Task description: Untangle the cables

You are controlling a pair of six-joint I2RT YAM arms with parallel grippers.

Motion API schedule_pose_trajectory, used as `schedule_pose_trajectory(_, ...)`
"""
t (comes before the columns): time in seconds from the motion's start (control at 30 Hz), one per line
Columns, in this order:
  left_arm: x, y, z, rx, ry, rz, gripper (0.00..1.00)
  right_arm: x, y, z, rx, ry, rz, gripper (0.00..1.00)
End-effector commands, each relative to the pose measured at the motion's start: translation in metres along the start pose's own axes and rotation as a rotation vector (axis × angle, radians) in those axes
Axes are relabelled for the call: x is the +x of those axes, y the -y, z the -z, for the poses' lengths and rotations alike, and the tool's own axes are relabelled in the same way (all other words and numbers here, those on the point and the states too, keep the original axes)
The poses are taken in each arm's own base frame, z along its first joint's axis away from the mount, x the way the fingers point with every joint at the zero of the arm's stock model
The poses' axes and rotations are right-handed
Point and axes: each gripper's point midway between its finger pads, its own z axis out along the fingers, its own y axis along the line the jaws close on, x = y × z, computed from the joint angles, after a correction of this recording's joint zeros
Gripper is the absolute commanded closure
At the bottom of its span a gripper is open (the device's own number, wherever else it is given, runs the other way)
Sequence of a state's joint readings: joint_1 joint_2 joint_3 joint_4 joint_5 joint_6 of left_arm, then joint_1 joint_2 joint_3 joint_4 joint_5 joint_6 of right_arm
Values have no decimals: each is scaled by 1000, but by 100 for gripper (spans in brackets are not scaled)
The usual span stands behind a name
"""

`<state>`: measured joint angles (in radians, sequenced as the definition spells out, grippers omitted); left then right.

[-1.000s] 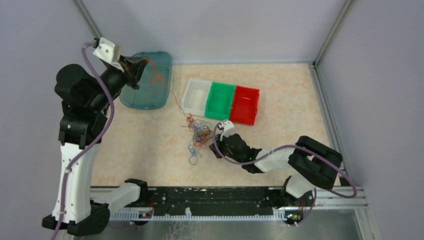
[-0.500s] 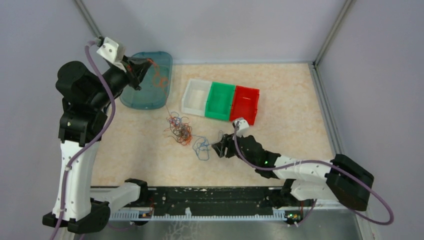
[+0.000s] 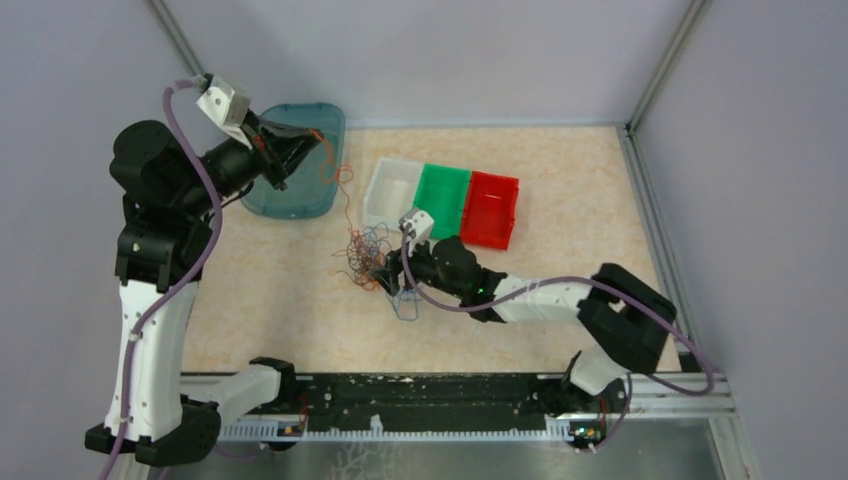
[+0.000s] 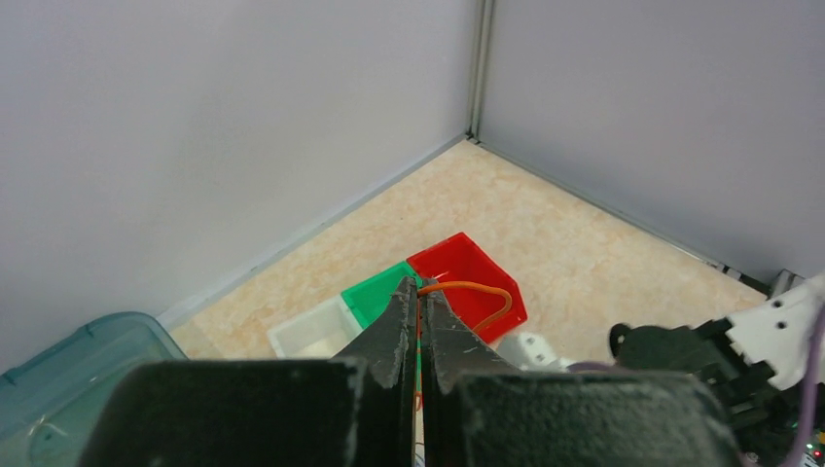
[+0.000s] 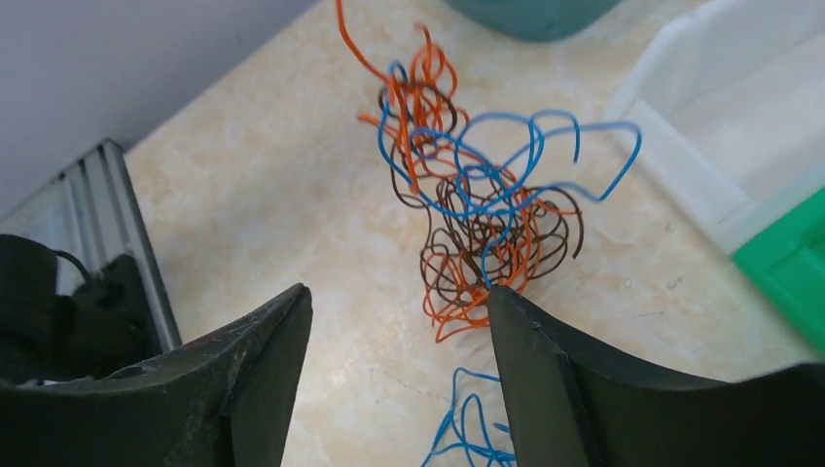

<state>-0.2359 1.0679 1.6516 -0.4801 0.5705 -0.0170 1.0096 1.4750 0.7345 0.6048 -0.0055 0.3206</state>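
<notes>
The cables (image 3: 368, 255) lie as a curly knot of blue, orange and dark brown wires left of the bins; the right wrist view shows the knot (image 5: 477, 204) just ahead of my fingers. One orange wire (image 3: 342, 195) rises from it to my left gripper (image 3: 312, 138), which is shut on that wire (image 4: 477, 288) above the teal tub. A separate blue cable (image 3: 406, 306) lies loose on the table, its loops (image 5: 467, 428) between my right fingers. My right gripper (image 3: 392, 270) stands open at the knot's near side, one fingertip (image 5: 501, 302) touching its edge.
White (image 3: 392, 192), green (image 3: 441, 200) and red (image 3: 490, 208) bins stand in a row behind the knot. A teal tub (image 3: 300, 195) sits at the back left under the left arm. Walls close in the table at the back and on the right.
My right gripper drew a blue cable out of the knot to the right, opened and let it drop, then swung back left to the knot. The left gripper shifted slightly right, still holding the orange wire.
</notes>
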Motion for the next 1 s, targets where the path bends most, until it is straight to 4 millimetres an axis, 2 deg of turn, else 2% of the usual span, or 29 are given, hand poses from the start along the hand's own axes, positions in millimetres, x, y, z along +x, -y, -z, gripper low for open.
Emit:
schedule_pose_trajectory(0.0,-19,18,7,59,35,29,100,-11,-7,-32,-80,55,83,32)
schedule_pose_trajectory(0.13,-22,21,9,64,39,33,100,1,-7,-56,-111,85,65,32)
schedule_pose_trajectory(0.23,-25,21,10,64,42,34,100,11,1,-75,-70,82,51,33)
schedule_pose_trajectory(0.3,-27,22,11,65,44,37,100,19,10,-86,-22,80,56,37)
schedule_pose_trajectory(0.37,-29,24,13,66,47,38,100,27,18,-95,24,75,60,46)
schedule_pose_trajectory(0.43,-31,24,14,62,51,35,100,30,27,-96,74,83,54,69)
schedule_pose_trajectory(0.53,-33,23,18,49,56,15,100,31,36,-85,126,94,44,100)
schedule_pose_trajectory(0.67,-40,15,21,-3,84,-30,100,32,50,-57,206,98,18,100)
schedule_pose_trajectory(0.8,-61,-5,27,-131,158,-120,100,45,65,-26,297,72,-40,100)
schedule_pose_trajectory(0.97,-100,-36,45,-336,280,-284,100,82,82,8,385,-11,-135,100)
